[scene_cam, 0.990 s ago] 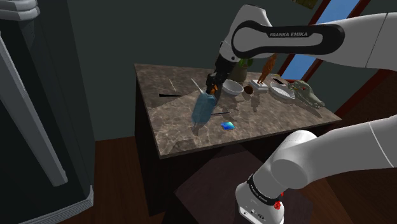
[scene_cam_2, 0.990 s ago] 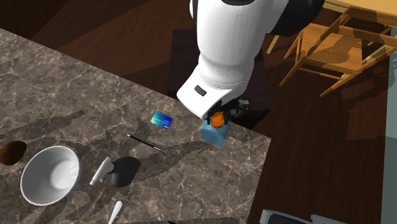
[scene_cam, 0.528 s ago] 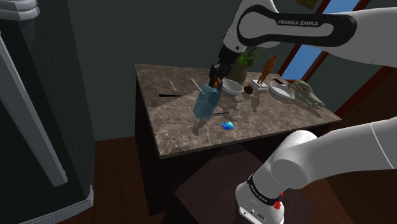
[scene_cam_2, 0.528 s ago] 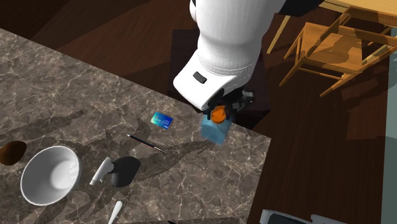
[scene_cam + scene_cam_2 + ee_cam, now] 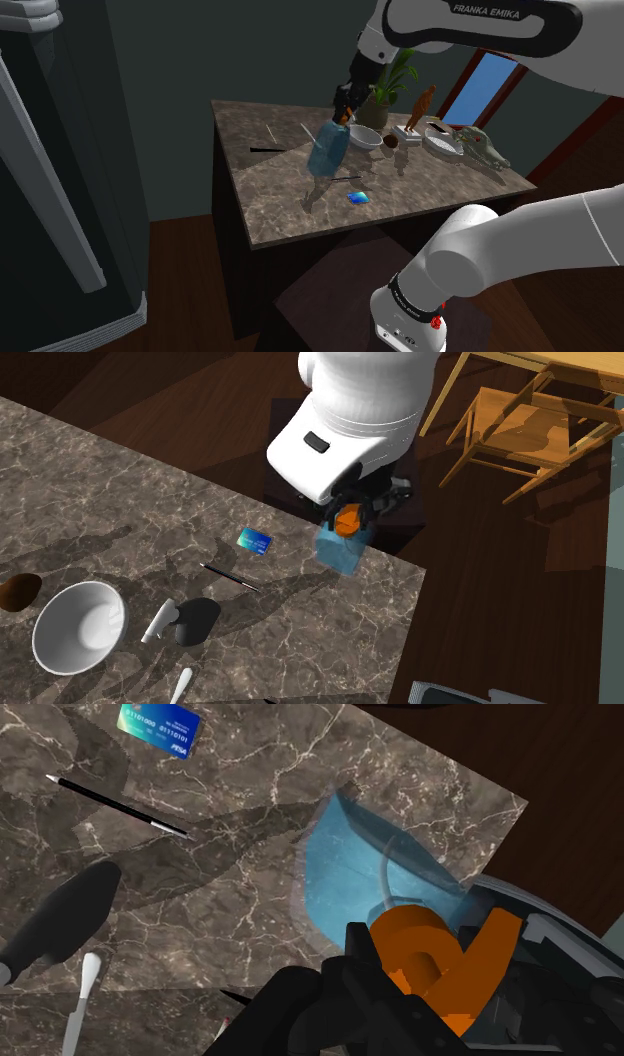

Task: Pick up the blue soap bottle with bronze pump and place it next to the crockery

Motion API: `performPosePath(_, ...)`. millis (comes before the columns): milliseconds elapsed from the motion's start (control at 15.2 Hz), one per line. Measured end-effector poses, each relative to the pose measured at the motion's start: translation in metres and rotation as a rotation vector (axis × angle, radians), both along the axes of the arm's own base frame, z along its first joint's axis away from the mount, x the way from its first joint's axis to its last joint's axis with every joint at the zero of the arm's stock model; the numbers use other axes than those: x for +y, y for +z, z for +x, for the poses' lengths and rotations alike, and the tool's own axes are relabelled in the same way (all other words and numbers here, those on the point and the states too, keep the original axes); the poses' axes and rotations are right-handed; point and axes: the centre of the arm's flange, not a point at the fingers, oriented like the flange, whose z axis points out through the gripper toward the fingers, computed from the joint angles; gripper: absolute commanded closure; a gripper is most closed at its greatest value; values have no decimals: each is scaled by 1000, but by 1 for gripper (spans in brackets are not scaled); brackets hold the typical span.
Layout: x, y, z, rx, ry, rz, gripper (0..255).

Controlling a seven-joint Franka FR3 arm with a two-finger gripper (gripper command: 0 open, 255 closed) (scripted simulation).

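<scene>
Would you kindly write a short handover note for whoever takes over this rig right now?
Hand: shut on the orange pump of the translucent blue soap bottle.
Bottle: held tilted above the dark marbled table top, apart from the white round bowl, on the shoulder view's left of it.
Done: grasp and lift.
Left: carry the bottle over to the bowl, set it down upright beside it, then open the hand and back away.

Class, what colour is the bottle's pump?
Orange pump on the translucent blue bottle; clearest in wrist view.
</scene>
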Motion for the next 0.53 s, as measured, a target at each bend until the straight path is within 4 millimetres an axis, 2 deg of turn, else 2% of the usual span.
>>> performPosePath(528, -1, 43, 0, 0, 0, 0, 255)
